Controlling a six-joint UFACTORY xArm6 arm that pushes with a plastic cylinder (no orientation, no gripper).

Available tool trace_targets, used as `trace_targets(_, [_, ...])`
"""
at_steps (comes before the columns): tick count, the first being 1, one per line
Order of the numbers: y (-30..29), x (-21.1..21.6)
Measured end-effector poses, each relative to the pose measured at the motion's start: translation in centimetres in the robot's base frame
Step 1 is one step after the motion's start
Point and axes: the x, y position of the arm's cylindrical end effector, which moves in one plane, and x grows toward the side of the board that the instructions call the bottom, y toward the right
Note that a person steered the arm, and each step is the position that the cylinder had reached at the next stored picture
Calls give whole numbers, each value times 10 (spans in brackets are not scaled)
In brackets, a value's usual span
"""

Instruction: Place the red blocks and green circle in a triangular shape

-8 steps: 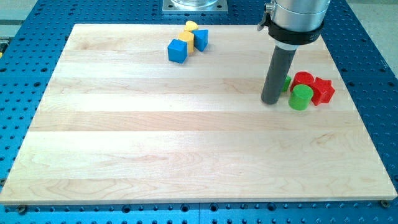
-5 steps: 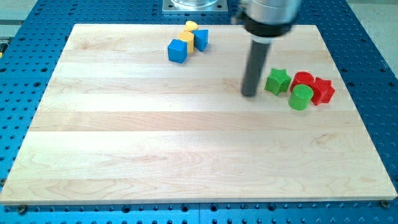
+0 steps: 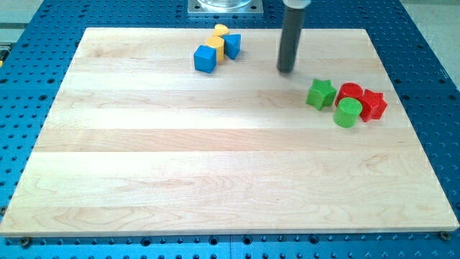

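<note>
Camera view shows my tip (image 3: pixel 286 70) standing on the wooden surface (image 3: pixel 215 165) toward the view's top, right of centre, touching no block. My tool is only a straight rod, so it has nothing to open or close and it grips nothing.

The task's pieces sit together near the view's right edge, down and to the right of my tip. The green circle (image 3: pixel 348 113) is at the bottom of the cluster; the red circle (image 3: pixel 350 92) is just above it, and the red star (image 3: pixel 372 104) is just to the right, both seemingly touching it. A green star (image 3: pixel 320 94) lies just left of the group, slightly apart, between my tip and the reds.

I judge the three task blocks already form a tight triangle, but the step in hand is moving round to push them to new places. The next move calls for care: an approach from the left would meet the green star first and drive it into the group. Coming round from the top or bottom would be safer.

Elsewhere, at the view's top left of centre, a blue cube, a blue triangular block and a yellow block (image 3: pixel 218 34) are bunched together, well apart from the work. Around the wood runs a blue perforated base (image 3: pixel 29 108), with a metal mount (image 3: pixel 225 7) at the top edge.
</note>
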Motion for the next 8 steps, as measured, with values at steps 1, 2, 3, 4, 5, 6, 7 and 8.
trace_targets(1, [108,-3])
trace_targets(2, [159,27])
trace_targets(3, [171,80])
trace_targets(4, [134,108])
trace_targets(5, [55,117])
trace_targets(6, [58,91])
trace_targets(7, [19,78])
trace_targets(8, [-63,114])
